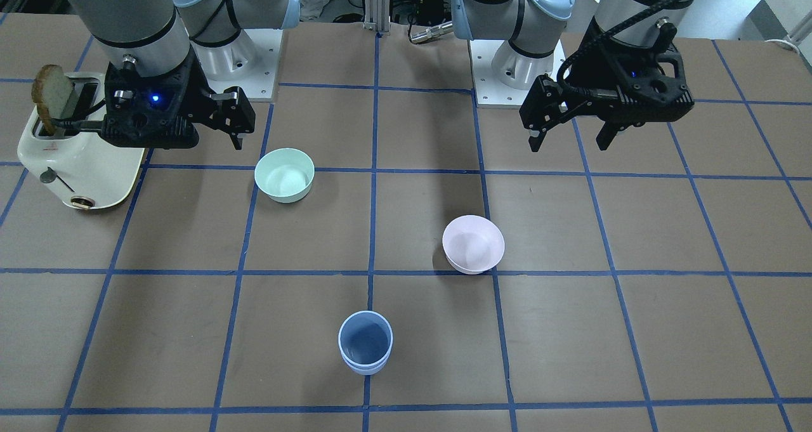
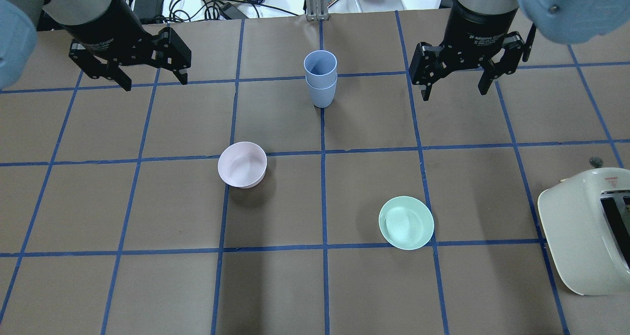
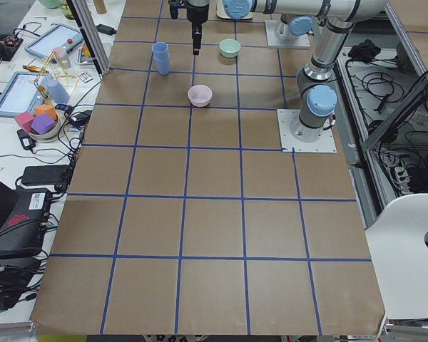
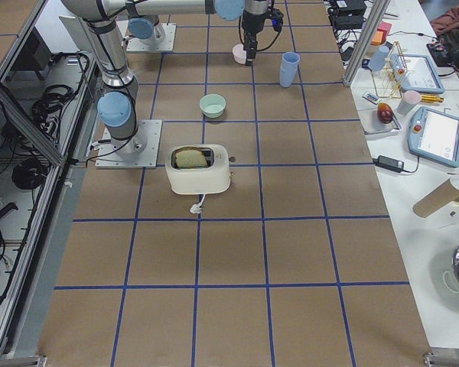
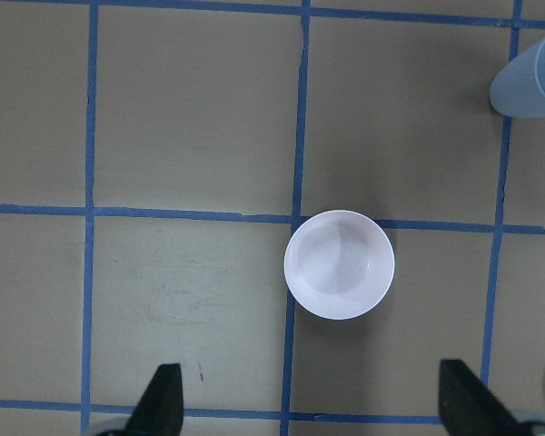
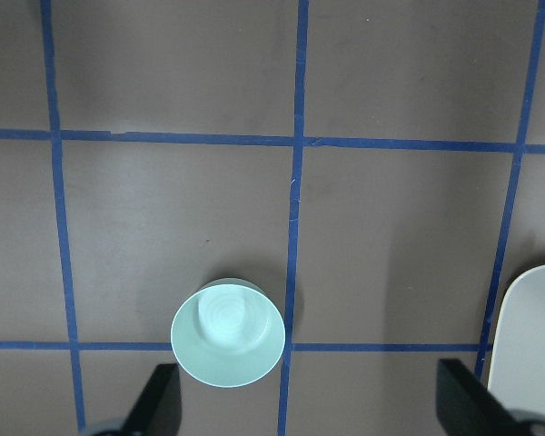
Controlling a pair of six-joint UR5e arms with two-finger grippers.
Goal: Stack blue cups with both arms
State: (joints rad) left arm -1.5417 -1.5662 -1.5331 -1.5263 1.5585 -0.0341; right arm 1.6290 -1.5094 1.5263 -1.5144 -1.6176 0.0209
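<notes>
The two blue cups (image 2: 320, 77) stand nested, one inside the other, upright on a blue tape line at the table's far middle. The stack also shows in the front view (image 1: 365, 343) and at the top right edge of the left wrist view (image 5: 531, 77). My left gripper (image 2: 155, 82) is open and empty, raised well to the left of the stack. In the left wrist view (image 5: 309, 404) it hangs above the pink bowl. My right gripper (image 2: 455, 93) is open and empty, raised to the right of the stack. Neither gripper touches the cups.
A pale pink bowl (image 2: 242, 165) sits left of centre. A mint-green bowl (image 2: 406, 222) sits right of centre. A cream toaster (image 2: 581, 236) stands at the near right, with a bread slice (image 1: 51, 96) in its slot. Cables and clutter lie beyond the far edge.
</notes>
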